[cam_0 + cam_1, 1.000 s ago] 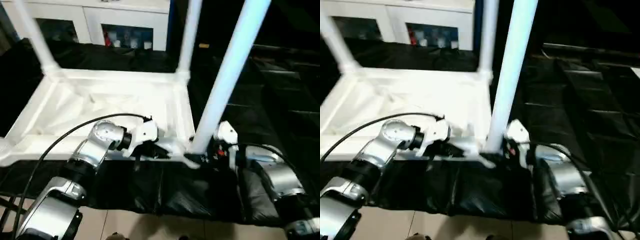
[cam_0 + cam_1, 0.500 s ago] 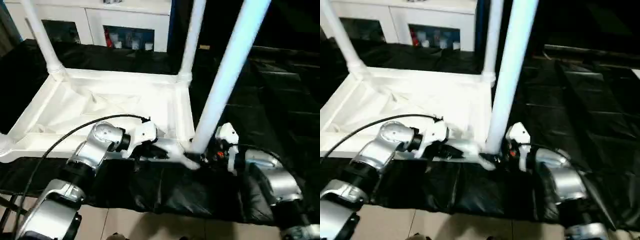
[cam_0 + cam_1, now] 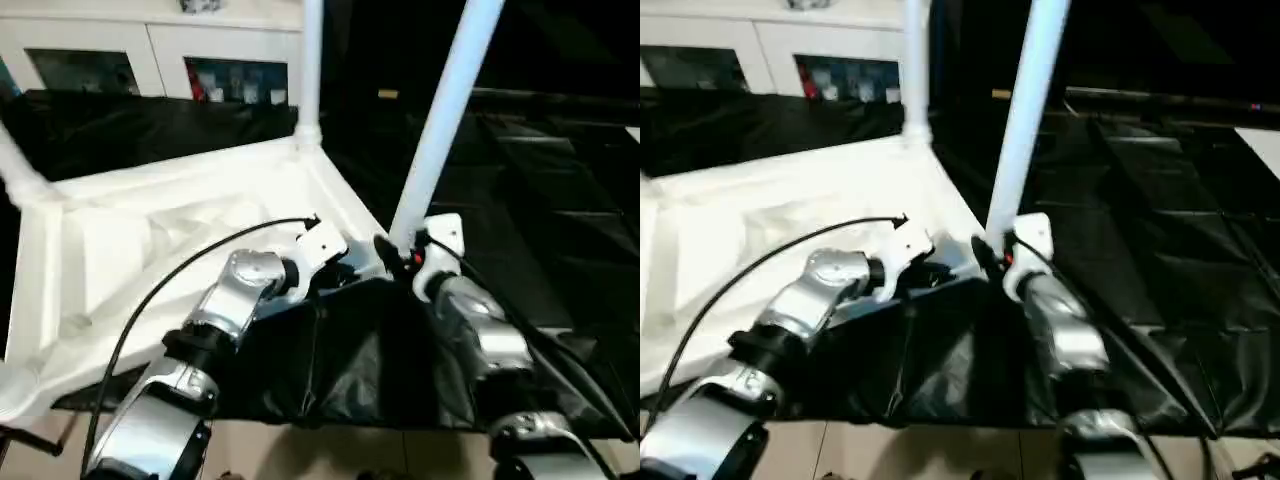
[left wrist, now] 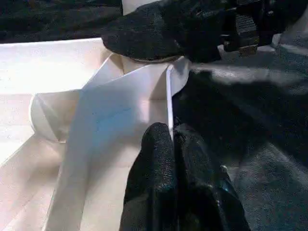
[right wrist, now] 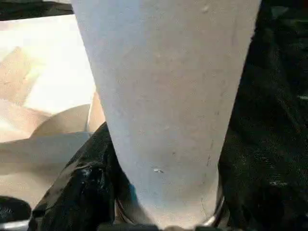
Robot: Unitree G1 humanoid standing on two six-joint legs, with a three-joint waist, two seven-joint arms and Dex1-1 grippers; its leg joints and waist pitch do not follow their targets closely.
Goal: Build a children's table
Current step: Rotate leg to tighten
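Inverted white table top (image 3: 150, 230) on black cloth (image 3: 560, 200), ribbed underside up. Left gripper (image 4: 169, 144), fingers together, pinches the rim's thin edge near the corner. Right gripper (image 3: 392, 254) clamps the base of an upright leg (image 3: 440, 110) at that corner; 2 other legs stand in far sockets.

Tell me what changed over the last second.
The tabletop has swung round on the black cloth: its near right corner, with the leg standing in it, went away from the robot, and its left side came nearer. Both arms turned with it. Unchanged: the left gripper pinches the near rim, the right gripper grips that leg's base.
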